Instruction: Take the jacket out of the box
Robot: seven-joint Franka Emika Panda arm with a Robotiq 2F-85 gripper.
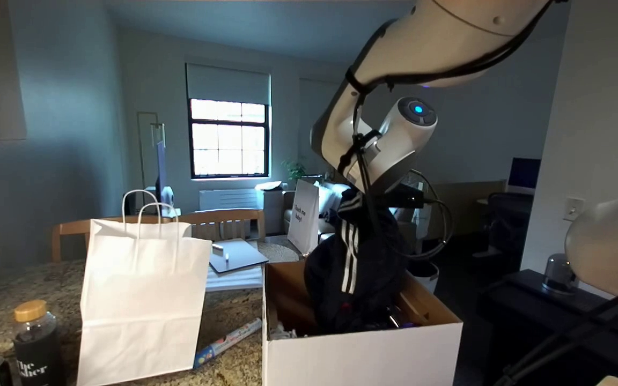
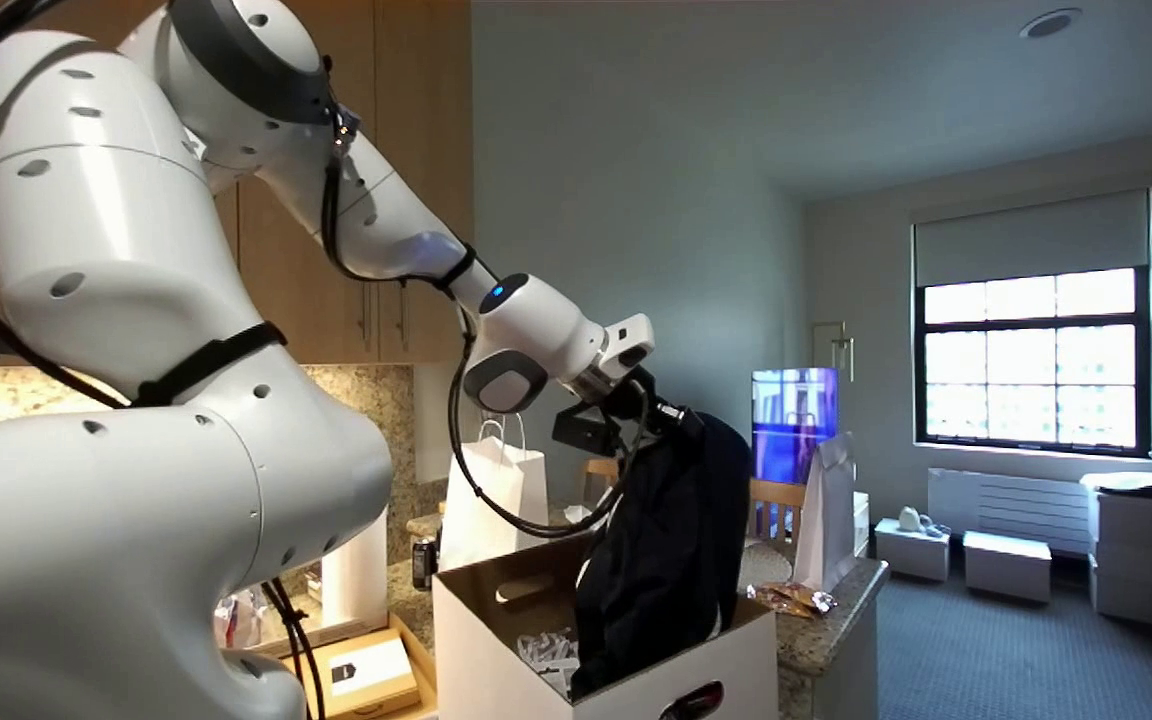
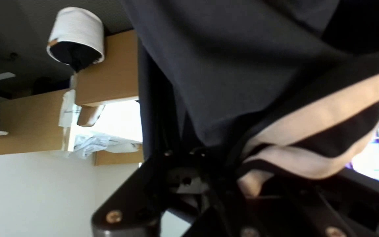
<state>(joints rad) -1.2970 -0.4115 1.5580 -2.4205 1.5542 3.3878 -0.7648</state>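
Black and floppy, the jacket [image 2: 671, 530] is hanging from the gripper [image 2: 688, 420] just right of center, with its lower end sitting down inside the box [image 1: 362, 356]. The gripper is clenching a bunched-up bit of it. Its jaws are pressing in on cloth, though the folds are hiding exactly how wide the gap is. In the wrist view, the striped part is curling right beside the jaws.

Counting stuff: I'm seeing one jacket, one box and one clump of pale shreds [image 2: 548, 650] lying inside it. Two white bags too: a bag with handles [image 1: 142, 300] is standing left of the box, and a second bag [image 2: 826, 515] is standing right of the jacket. Also one bottle [image 1: 35, 343] at lower left and one tube [image 1: 228, 342] lying between the handled bag and the box.

Room-wise, in an exterior view the box's brown inside is showing left of the jacket, so there's a gap that side. On the right the jacket is overlapping the rim; can't tell if they're touching. The counter [image 2: 851, 600] is ending right of center, with blue-grey floor [image 2: 946, 640] stretching into the lower right.
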